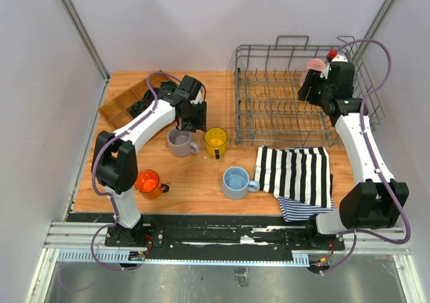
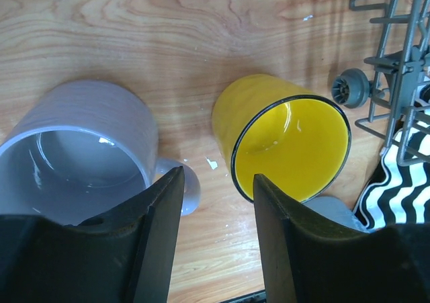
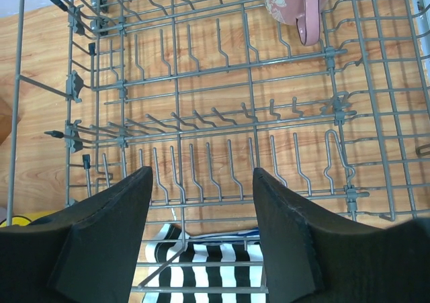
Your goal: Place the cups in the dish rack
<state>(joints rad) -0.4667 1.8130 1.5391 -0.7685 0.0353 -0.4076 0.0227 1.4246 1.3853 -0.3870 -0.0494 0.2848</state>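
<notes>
The pink cup [image 1: 315, 66] rests inside the dish rack [image 1: 269, 108] at its far right; in the right wrist view the cup [image 3: 295, 4] shows at the top. My right gripper [image 1: 310, 87] hovers open and empty over the rack [image 3: 222, 68], just in front of the pink cup. My left gripper [image 1: 190, 118] is open and empty above the gap between the grey cup [image 1: 180, 142] and the yellow cup [image 1: 216, 139]. In the left wrist view the grey cup [image 2: 80, 148] lies left of the fingers and the yellow cup [image 2: 289, 142] right. The orange cup [image 1: 148, 181] and the light blue cup [image 1: 236, 182] stand near the front.
A black-and-white striped towel [image 1: 299, 172] lies in front of the rack, partly over a blue striped cloth [image 1: 302, 209]. A compartmented wooden tray [image 1: 124, 105] sits at the far left behind the left arm. The rack's wheel [image 2: 351, 87] is close to the yellow cup.
</notes>
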